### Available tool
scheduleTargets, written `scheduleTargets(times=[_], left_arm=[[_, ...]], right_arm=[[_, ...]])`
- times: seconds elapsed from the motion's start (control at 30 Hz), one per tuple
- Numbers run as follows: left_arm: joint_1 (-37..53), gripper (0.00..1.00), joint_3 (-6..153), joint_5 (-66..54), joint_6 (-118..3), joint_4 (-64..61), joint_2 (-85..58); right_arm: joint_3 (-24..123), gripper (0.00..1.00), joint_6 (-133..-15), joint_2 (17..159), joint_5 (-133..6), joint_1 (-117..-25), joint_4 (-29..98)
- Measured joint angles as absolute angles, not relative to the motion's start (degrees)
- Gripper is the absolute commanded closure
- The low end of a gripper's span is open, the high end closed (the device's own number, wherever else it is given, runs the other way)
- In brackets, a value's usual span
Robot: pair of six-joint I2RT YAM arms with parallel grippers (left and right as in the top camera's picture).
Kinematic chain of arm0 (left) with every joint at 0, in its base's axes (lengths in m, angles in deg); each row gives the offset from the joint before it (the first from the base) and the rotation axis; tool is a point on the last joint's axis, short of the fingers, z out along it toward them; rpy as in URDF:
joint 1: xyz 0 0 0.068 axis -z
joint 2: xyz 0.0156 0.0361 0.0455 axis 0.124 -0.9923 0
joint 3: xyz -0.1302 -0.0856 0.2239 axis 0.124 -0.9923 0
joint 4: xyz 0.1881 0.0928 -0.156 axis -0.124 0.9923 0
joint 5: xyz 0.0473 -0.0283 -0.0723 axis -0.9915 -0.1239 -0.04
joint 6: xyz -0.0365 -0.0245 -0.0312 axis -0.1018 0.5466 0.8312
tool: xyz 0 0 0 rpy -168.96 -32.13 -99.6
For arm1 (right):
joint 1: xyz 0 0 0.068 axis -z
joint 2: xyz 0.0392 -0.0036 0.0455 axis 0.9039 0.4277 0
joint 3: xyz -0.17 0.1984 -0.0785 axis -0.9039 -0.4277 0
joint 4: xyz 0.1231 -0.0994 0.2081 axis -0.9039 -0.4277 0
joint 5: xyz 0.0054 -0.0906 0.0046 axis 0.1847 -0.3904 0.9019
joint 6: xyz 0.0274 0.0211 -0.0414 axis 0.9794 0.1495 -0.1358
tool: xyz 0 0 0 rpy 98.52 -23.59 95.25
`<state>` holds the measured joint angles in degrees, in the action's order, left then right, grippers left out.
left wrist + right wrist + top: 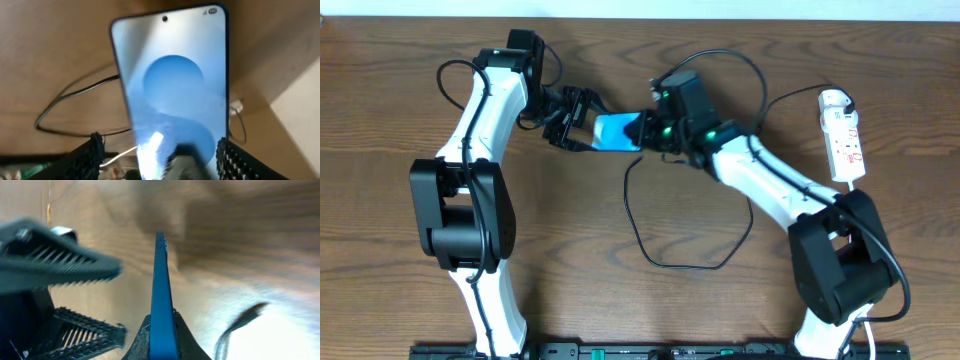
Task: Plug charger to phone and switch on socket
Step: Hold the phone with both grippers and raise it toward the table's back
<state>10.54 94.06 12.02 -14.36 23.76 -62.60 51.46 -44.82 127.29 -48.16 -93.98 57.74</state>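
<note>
phone's right end hidden by right end effector

Both tools crowd the blue-screened slim phone (616,131) at upper centre; the thin black looping cable (665,262) occupies lower-centre wooden bench (580,260).

Dark brown wood-grain table (380,280) (evenly lit), pale wall strip (880,8) along the far edge.
</note>
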Motion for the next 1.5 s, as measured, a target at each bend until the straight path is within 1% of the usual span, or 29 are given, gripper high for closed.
scheduleTargets(times=[0.2,0.33,0.6,0.83,0.97,1.13,1.5], left_arm=[[10.11,0.28,94.08,17.97,-22.95,13.79,-62.60],[9.91,0.28,94.10,22.19,-25.62,7.71,-62.60],[9.91,0.29,94.10,26.21,-27.04,3.93,-62.60],[9.91,0.30,94.10,27.08,-26.21,-2.01,-62.60],[9.91,0.39,94.10,27.52,-25.99,-3.81,-62.60],[9.91,0.41,94.10,27.67,-25.92,-5.86,-62.60],[9.91,0.56,94.10,27.89,-21.81,-10.65,-62.60]], right_arm=[[51.46,0.99,-40.41,127.29,-46.48,-88.82,62.17],[51.46,0.99,-35.42,127.29,-46.13,-87.14,67.40],[51.46,0.99,-23.82,126.65,-47.29,-86.94,77.98],[51.46,0.99,-13.52,126.39,-47.72,-87.73,80.53],[51.46,0.99,-9.39,126.39,-47.70,-88.56,80.58],[51.46,0.99,-3.91,126.39,-47.68,-89.54,80.58],[51.46,0.99,0.36,126.19,-48.49,-90.18,81.06]])
